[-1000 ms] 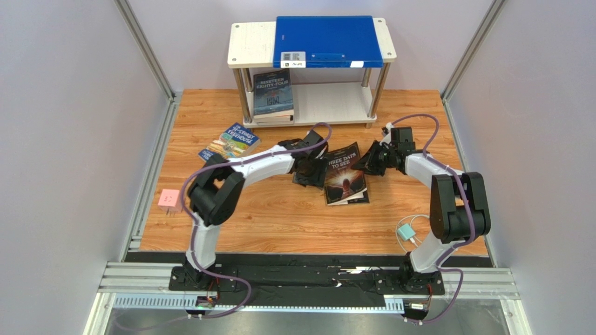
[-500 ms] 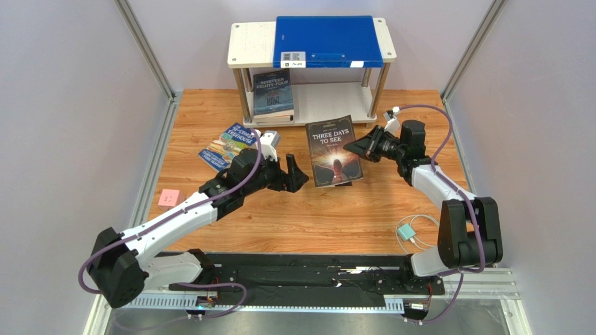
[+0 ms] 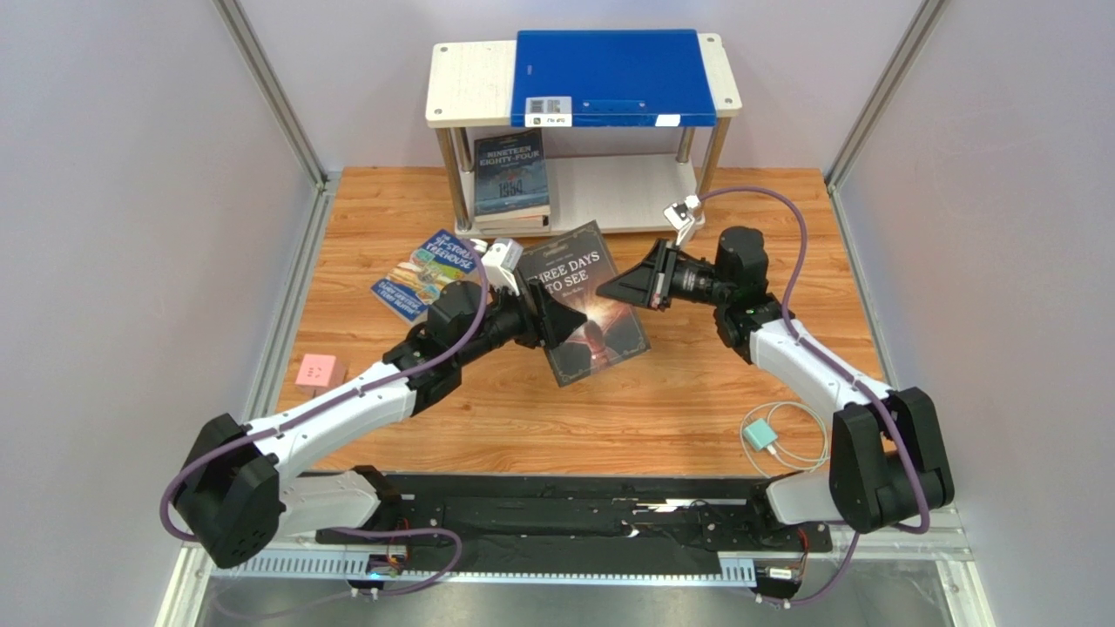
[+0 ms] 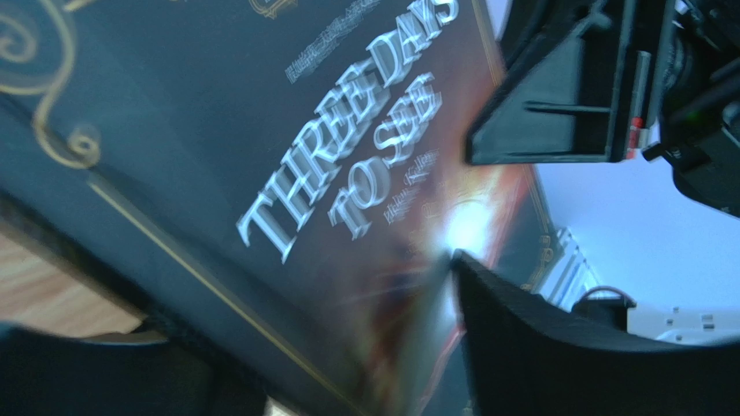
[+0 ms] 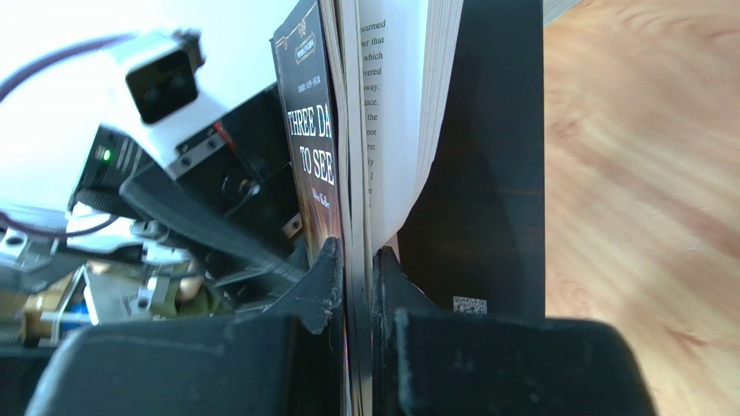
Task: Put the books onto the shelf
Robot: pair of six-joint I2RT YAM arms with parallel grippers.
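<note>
A dark book titled "Three Days to See" (image 3: 585, 303) hangs tilted above the table. My right gripper (image 3: 644, 288) is shut on its right edge. In the right wrist view the right gripper (image 5: 357, 264) pinches the front cover and a few pages, while the other pages (image 5: 408, 104) fan away. My left gripper (image 3: 555, 321) is open at the book's left edge. The cover (image 4: 330, 173) passes between the left gripper's (image 4: 287, 347) wide-apart jaws. A navy book (image 3: 511, 175) lies on the lower board of the shelf (image 3: 471, 81). A colourful Treehouse book (image 3: 432, 268) lies on the table to the left.
A large blue folder (image 3: 613, 76) covers most of the shelf's top board. A pink plug adapter lies near the table's left edge. A small teal device with a white cable (image 3: 762, 434) lies at the front right. Grey walls close in both sides.
The right gripper lifted the book off the table and carried it left, tilting it. The left gripper opened, drew back, then came in around the book's left edge.
</note>
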